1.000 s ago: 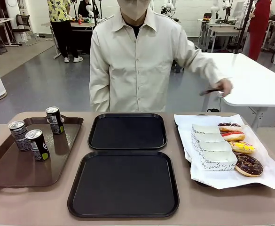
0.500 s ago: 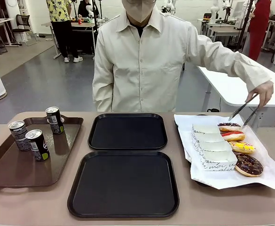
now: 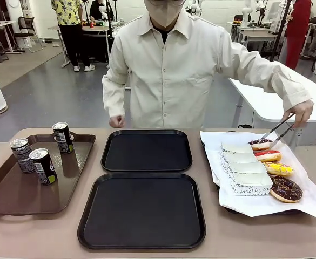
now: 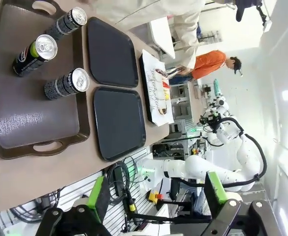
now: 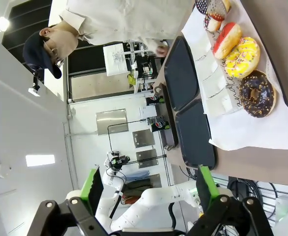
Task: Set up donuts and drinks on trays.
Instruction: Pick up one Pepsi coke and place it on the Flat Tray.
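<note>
Two black trays lie in the middle of the table, one far (image 3: pixel 147 150) and one near (image 3: pixel 142 210), both bare. Three drinks (image 3: pixel 43 165) stand on a brown tray (image 3: pixel 17 194) at the left. At the right, several donuts (image 3: pixel 285 188) beside empty white sleeves lie in a row on white paper. The person holds metal tongs (image 3: pixel 276 131) on the farthest donut (image 3: pixel 261 144). My left gripper (image 4: pixel 156 196) hangs open high above the drinks (image 4: pixel 67 83). My right gripper (image 5: pixel 149 189) is open too, well above the donuts (image 5: pixel 256 93) and the trays (image 5: pixel 195 132).
The person stands at the far edge behind the trays, the other hand (image 3: pixel 116 121) at table height. The donuts' paper (image 3: pixel 309 208) covers a tray near the right edge. A white table (image 3: pixel 287 97) stands behind on the right.
The person's hand brought the tongs from the white table behind down to the farthest donut. The other hand rose into view at the far edge. Cans, trays and donuts stayed put.
</note>
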Available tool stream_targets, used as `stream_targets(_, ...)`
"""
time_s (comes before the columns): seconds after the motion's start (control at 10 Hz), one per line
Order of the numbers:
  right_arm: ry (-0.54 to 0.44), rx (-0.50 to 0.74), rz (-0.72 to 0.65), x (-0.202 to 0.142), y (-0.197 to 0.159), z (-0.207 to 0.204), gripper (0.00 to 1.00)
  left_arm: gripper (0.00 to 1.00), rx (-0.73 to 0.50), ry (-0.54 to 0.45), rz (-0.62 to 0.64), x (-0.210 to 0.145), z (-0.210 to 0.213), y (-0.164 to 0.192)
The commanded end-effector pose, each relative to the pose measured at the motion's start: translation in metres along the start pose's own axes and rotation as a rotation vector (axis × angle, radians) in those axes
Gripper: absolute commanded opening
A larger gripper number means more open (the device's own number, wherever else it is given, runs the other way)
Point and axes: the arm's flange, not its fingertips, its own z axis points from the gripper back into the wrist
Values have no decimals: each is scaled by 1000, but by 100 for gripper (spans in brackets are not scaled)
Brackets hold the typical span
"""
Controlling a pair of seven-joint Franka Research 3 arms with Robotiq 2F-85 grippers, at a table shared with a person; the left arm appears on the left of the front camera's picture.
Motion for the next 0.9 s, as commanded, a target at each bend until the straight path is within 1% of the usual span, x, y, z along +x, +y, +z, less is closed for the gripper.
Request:
stream_targets(0.0,6,11,-5,-1,-1,-1,100,100,200,104,-52,28,1,-51)
stream_targets(0.1,6,11,-5,-1,-1,-1,100,100,320,160,-80,43,-19,-86)
stream_targets(0.2,6,11,-5,-1,-1,-1,100,100,492,311,-68,54,-45,-109)
stream_targets(0.3,6,11,-5,-1,-1,-1,100,100,657,403,-50,64,-77,-124)
stream_targets(0.4,6,11,-5,-1,-1,-1,100,100,793,440,-46,74,-117,-135)
stream_targets(0.5,6,11,-5,-1,-1,-1,100,100,870,414,-73,81,-166,-143)
stream_targets(0.6,6,11,-5,-1,-1,-1,100,100,915,371,-111,84,-212,-143)
stream_targets(0.7,6,11,-5,-1,-1,-1,100,100,985,361,-125,85,-249,-136)
stream_targets(0.8,6,11,-5,-1,-1,-1,100,100,1038,330,-131,87,-279,-126)
